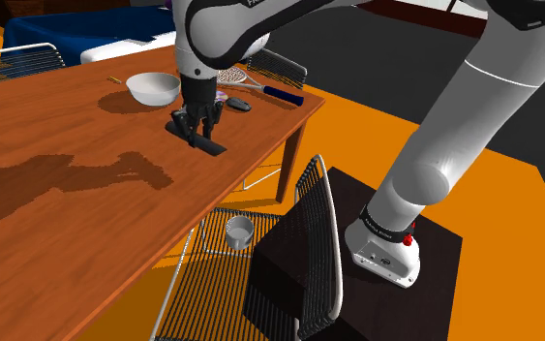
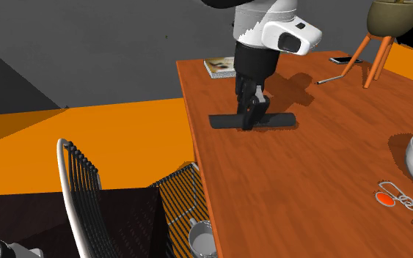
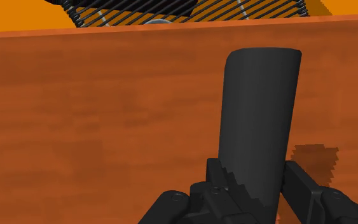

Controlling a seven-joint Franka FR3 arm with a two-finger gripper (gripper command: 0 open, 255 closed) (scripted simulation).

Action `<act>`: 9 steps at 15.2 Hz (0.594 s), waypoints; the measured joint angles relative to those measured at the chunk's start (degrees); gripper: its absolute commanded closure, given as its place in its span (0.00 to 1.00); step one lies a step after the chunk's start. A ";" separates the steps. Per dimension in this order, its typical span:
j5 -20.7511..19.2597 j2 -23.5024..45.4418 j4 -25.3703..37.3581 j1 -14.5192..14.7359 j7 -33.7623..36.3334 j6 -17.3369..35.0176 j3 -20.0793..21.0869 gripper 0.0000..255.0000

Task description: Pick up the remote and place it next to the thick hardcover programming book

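**Remote clasped at its middle over the wooden table**

Gripper (image 1: 196,128) of the white arm stands over the table (image 1: 57,223) and points straight down. Its two black fingers (image 3: 224,181) are closed on the remote (image 2: 282,120), one on each long side. The remote is a long, flat black bar. The fingers hold it about at its middle, so both ends stick out free beside them.

In the second exterior view the remote is level and lies crosswise to the table's long edge, with one end near that edge. I cannot tell whether it rests on the wood or hangs just above it. In the wrist view the remote reaches away from the fingers toward the table edge, and a small shadow lies on the wood beside it.

The book (image 2: 219,67) lies flat near the far corner of the table in the second exterior view. It is behind the gripper and apart from the remote, not touching it. Its cover is pale.

In the shoulder view a white bowl (image 1: 154,88) stands on the table near the gripper, on its far side. A small dark rounded object (image 1: 238,104) lies just beside the gripper, toward the table corner. A wire chair (image 1: 314,232) stands between the table and the dark stand (image 1: 377,310). A pale cup (image 1: 239,231) shows below the table edge. The floor (image 1: 512,184) around is orange.
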 measured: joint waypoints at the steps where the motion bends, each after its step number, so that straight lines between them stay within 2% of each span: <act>1: 0.17 -0.50 0.42 -0.03 -0.10 -0.89 -0.06 1.00; 4: -0.26 0.30 2.07 0.74 1.87 -1.65 0.86 1.00; 9: -2.28 3.84 5.57 4.13 9.82 -1.38 4.44 1.00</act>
